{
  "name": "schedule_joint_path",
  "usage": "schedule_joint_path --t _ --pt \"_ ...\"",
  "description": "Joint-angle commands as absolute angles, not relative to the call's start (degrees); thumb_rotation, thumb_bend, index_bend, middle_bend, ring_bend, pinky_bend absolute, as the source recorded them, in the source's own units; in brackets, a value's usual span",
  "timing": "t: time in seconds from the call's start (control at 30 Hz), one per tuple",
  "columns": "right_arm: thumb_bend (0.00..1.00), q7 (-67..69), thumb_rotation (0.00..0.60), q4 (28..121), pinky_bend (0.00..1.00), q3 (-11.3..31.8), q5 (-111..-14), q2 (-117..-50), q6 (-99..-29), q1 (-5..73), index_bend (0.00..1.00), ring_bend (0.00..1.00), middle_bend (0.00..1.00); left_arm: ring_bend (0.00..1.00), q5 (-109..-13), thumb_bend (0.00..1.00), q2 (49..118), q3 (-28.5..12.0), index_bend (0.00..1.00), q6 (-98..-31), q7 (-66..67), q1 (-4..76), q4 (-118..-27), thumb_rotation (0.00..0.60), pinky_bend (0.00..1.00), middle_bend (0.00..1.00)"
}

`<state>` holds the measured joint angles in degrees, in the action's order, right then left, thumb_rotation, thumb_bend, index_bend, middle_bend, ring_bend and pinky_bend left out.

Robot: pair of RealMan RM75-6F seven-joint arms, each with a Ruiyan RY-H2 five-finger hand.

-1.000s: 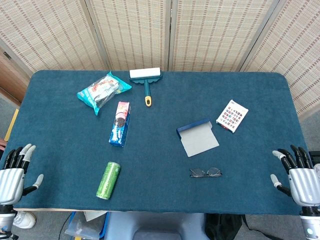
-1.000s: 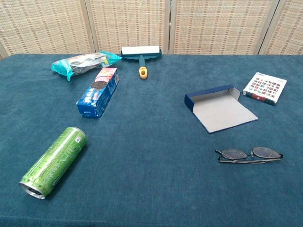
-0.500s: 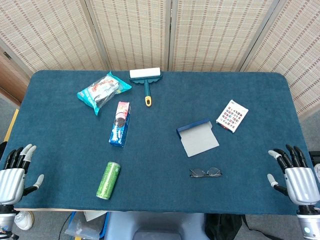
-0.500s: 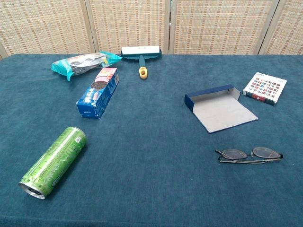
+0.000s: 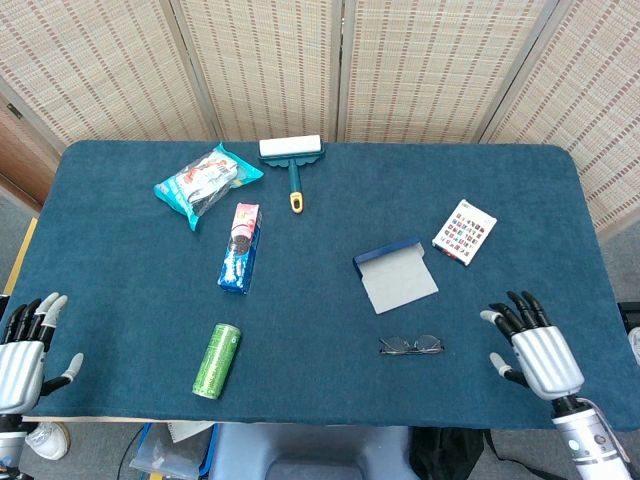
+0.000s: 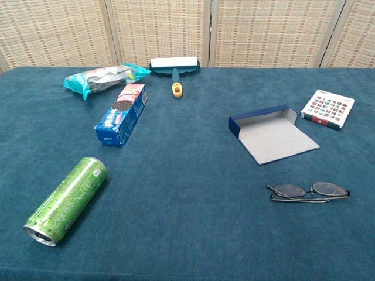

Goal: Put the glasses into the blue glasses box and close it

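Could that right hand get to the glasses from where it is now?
Probably yes. The right hand is open over the table's near edge, and only bare cloth lies between it and the glasses; the glasses box sits farther back.

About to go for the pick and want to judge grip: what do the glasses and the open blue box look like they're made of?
The glasses look like thin dark metal wire, perhaps plastic, with clear lenses: the rims and folded arms are very slender. The blue glasses box looks like stiff board in a matte blue covering with a pale grey lining, possibly fabric; its flap lies flat and open, edges straight and crisp.
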<state>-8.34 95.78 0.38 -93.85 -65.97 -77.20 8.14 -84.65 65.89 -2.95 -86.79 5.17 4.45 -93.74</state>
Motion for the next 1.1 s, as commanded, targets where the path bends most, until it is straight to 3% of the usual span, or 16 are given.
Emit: schedule_joint_path --t 0.03,0.6,1.1 --pt "0.28 -9.5 0.6 96.2 0.0 -0.2 -94.5 -68.1 -73.5 10.8 0.26 0.05 0.2 0.0 -84.8 0.31 65.8 -2.8 0.0 -86.7 5.1 4.4 -93.7 0.6 0.0 0.0" --pt "0.3 -15.7 0.6 92.3 0.0 -0.1 -90.0 -76.1 -59.2 19.3 0.34 0.05 0.2 0.0 -85.3 0.31 66.0 -2.6 0.01 -86.4 4.4 4.5 -93.2 0.6 0.0 0.0" --pt "0.33 -15.8 0.6 86.5 0.0 0.6 -86.4 -80.8 -56.0 23.0 0.38 0.05 0.2 0.0 -85.0 0.31 66.0 -2.4 0.01 -86.7 3.2 3.8 -92.1 0.6 0.0 0.0"
